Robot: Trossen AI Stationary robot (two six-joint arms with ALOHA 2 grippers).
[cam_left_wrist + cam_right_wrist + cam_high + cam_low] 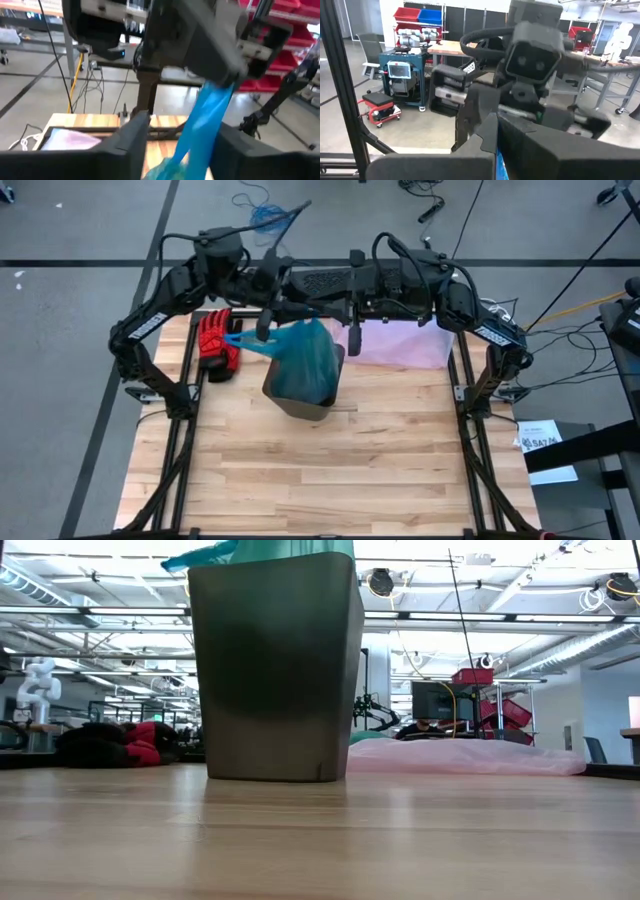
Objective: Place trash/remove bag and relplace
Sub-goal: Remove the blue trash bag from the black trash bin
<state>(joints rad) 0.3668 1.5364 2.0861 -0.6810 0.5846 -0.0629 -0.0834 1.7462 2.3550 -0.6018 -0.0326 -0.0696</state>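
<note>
One translucent teal-green plastic bag (pixel 306 355), one dark grey plastic bin (pixel 272 665), one pale pink translucent bag (pixel 400 346), a pair of red-and-black gloves (pixel 215 342).

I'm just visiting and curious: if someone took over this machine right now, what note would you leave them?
Left gripper: open around a stretched strip of the bag, above the table's far side.
Right gripper: shut on the bag's upper edge.
The bag sits in the dark bin, bulging above its rim.
Pink bag and red-and-black gloves lie on the table.
Left to do: lift the bag out, fit a replacement.
</note>
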